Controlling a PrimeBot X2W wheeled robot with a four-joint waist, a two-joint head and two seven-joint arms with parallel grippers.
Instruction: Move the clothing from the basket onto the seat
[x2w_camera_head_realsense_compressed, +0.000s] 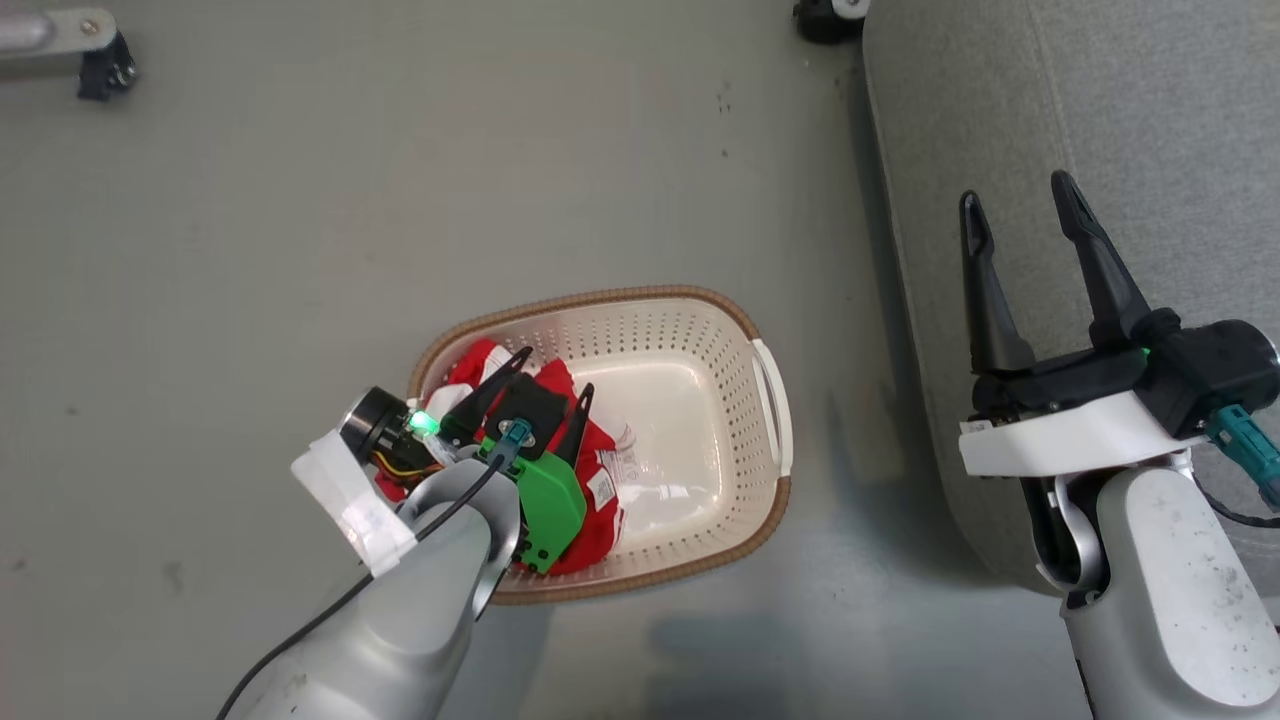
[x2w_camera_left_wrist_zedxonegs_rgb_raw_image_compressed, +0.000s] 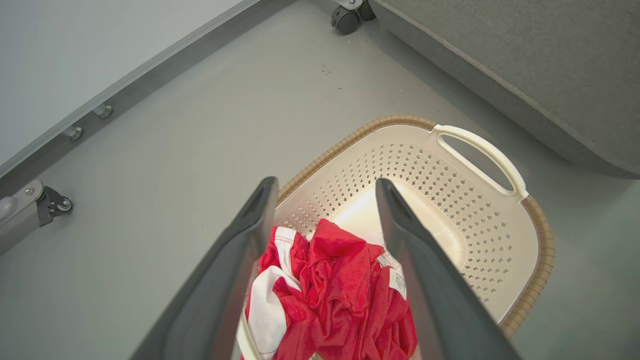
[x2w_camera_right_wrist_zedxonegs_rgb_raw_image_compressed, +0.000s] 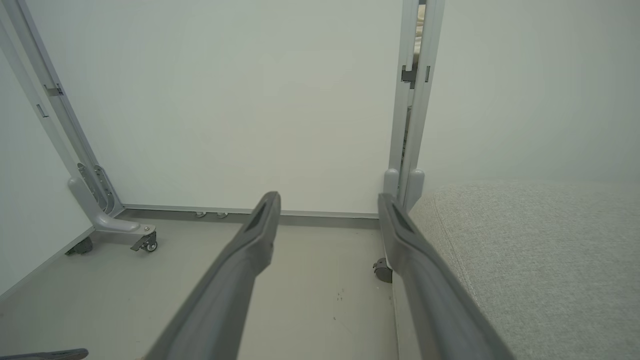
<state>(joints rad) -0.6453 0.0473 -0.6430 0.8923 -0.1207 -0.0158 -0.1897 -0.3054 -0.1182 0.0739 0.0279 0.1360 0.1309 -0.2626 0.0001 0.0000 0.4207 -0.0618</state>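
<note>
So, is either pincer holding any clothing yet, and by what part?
Nothing is held. The left pincer is open above the clothing in the basket; the right pincer is open and empty by the seat.

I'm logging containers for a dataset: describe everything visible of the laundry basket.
The basket is cream perforated plastic, rounded rectangular, with a brown woven rim and a white side handle. It stands upright on the grey floor, beside the seat without touching it. Red clothing is heaped at its left end.
</note>
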